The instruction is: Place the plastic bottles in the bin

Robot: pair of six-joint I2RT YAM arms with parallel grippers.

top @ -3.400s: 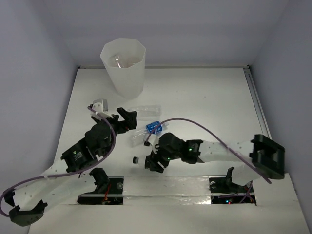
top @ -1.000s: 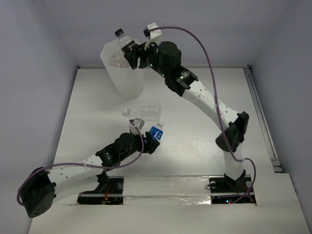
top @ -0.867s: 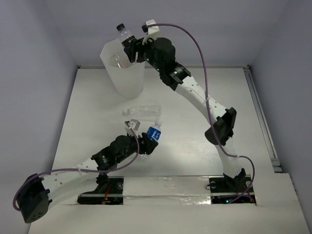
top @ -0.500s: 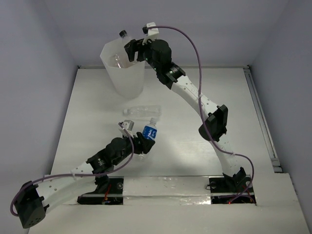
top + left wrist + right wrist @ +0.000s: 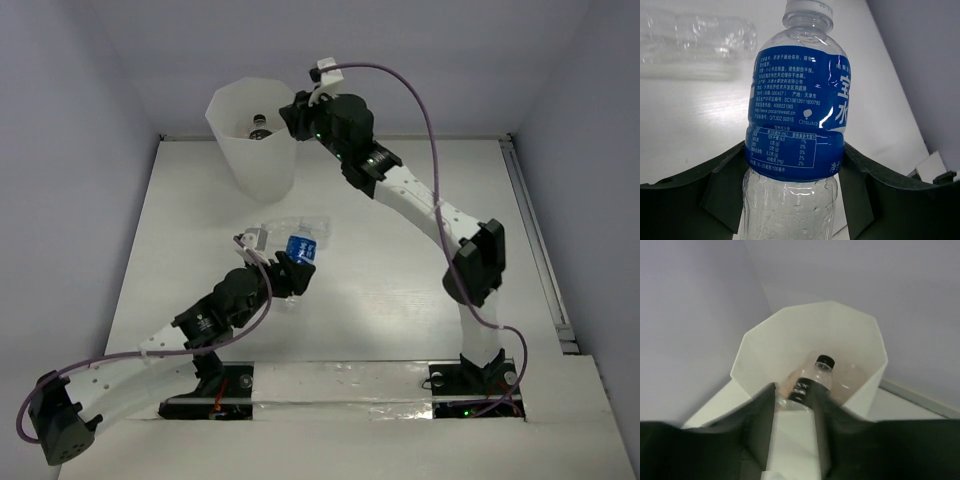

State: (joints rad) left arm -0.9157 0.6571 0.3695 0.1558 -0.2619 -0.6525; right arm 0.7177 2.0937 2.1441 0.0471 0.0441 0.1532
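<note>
My left gripper [image 5: 290,262] is shut on the blue-labelled bottle [image 5: 297,248] and holds it upright above the table; in the left wrist view the bottle [image 5: 795,100] fills the space between the two fingers. My right gripper [image 5: 292,116] is open and empty at the right rim of the bin [image 5: 250,160]. The black-labelled bottle [image 5: 260,126] with its black cap lies inside the bin; the right wrist view shows this bottle [image 5: 812,380] just past my open gripper [image 5: 795,397], within the bin's walls [image 5: 860,330]. Something pale orange shows faintly beside it in the bin.
A crushed clear bottle [image 5: 316,224] lies on the table just beyond the left gripper; it also shows in the left wrist view [image 5: 695,40]. The bin stands at the back left, near the walls. A rail runs along the table's right edge [image 5: 530,230].
The right gripper let go and the black-labelled bottle dropped from above the rim into the bin. The left gripper carried the blue-labelled bottle up off the table.
</note>
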